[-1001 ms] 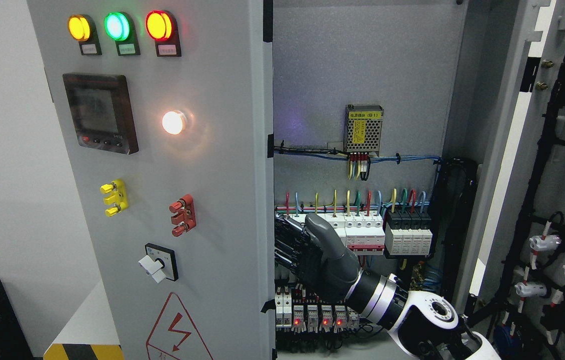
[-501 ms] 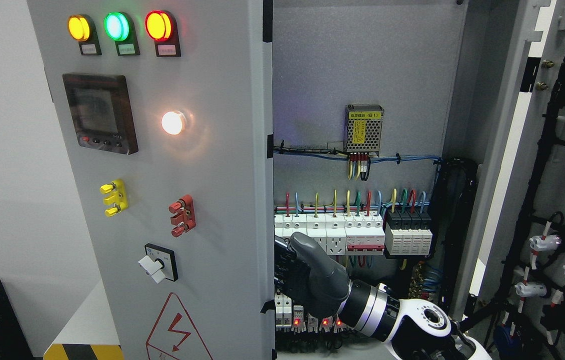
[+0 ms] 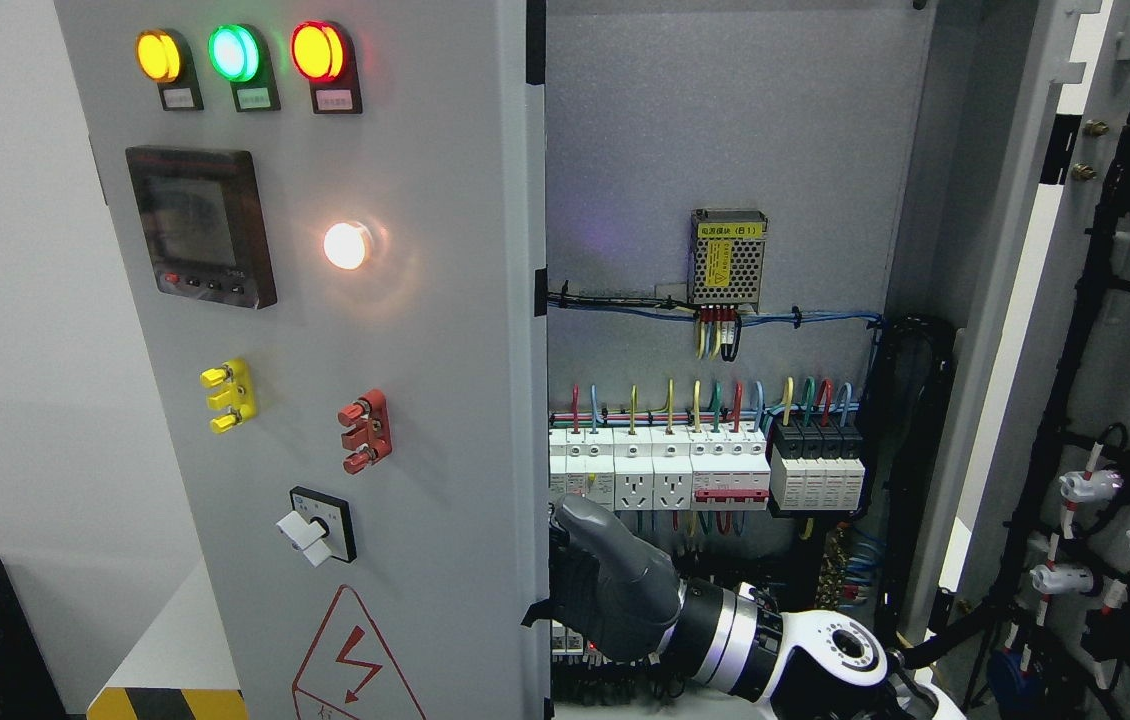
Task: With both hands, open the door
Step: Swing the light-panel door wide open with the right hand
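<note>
- While the left door [image 3: 325,360] of the electrical cabinet stands in the same place as in the earlier frames, the right hand [image 3: 600,590] is now seen lower along that door's inner edge than half a second ago, and well below where it was one second ago.
- The right arm is seen entering from the lower right, its white and silver wrist [image 3: 725,640] nearer the bottom edge than before.
- The hand is held just beside the door's edge, with the grey thumb pointing up and to the left; the other fingers are hidden behind the palm and the door edge, so it cannot be told whether they are curled on the edge or apart.
- The row of white breakers and sockets [image 3: 655,475], partly covered by the hand one second ago, is now mostly uncovered.
- The lower row of relays with red lights, visible earlier, is now mostly hidden by the hand and wrist.
- The right door [image 3: 1125,400] is seen swung wide open at the right, its inner wiring exposed, unchanged from before.
- The yellow, green and red lamps [image 3: 235,52] on the left door are lit as before.
- No left hand is seen.
</note>
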